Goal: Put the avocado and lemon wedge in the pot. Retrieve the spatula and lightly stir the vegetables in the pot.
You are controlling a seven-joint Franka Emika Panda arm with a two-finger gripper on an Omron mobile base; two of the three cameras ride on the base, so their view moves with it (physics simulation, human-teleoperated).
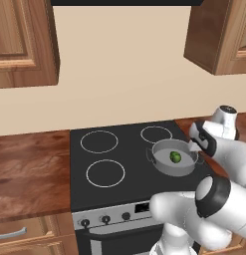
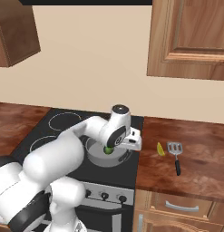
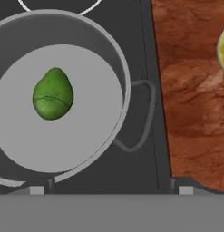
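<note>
The avocado (image 3: 52,94) lies inside the grey pot (image 3: 125,86), left of the pot's middle in the hand view. The pot (image 1: 162,168) stands on the stove's front right burner, with the avocado (image 1: 175,157) in it. My gripper (image 3: 111,188) hangs open above the pot's right rim and handle, its tips wide apart with nothing between them. The lemon wedge (image 2: 161,149) rests on the wooden counter right of the stove and also shows as the lemon wedge (image 3: 223,49) at the hand view's right edge. Just right of it lies the spatula (image 2: 175,154), black handle toward the front.
The black stove (image 1: 119,184) has three bare burner rings (image 1: 105,173) and knobs along its front. Wooden counter (image 2: 199,172) runs on both sides. Wall cabinets (image 2: 190,38) hang overhead, well above the arm.
</note>
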